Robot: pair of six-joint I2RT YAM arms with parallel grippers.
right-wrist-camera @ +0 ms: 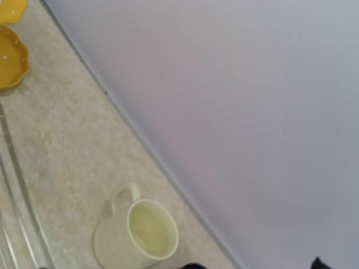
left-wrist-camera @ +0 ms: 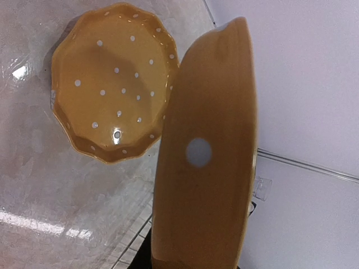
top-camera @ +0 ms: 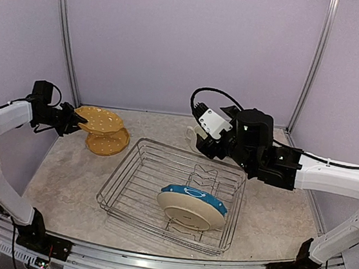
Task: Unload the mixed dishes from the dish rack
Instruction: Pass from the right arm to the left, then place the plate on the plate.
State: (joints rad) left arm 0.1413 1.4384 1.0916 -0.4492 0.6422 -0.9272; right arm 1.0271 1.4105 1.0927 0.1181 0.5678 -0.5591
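Observation:
My left gripper [top-camera: 79, 123] is shut on the rim of a mustard yellow plate [top-camera: 101, 120], holding it tilted above a second mustard plate [top-camera: 110, 142] that lies on the table at the far left. In the left wrist view the held plate [left-wrist-camera: 207, 168] fills the middle and hides my fingers; the lying plate [left-wrist-camera: 112, 84] is beyond it. The dish rack [top-camera: 122, 179] sits mid-table with a blue-rimmed plate [top-camera: 192, 207] leaning inside. My right gripper [top-camera: 205, 148] is open well above an upright cream mug [right-wrist-camera: 137, 235] on the table behind the rack.
Upright wire dividers [top-camera: 205, 174] stand in the rack's right half. The purple back wall [right-wrist-camera: 235, 112] runs close behind the mug. The rack's wire edge [right-wrist-camera: 17, 185] is left of the mug, and both yellow plates [right-wrist-camera: 10, 61] show far off.

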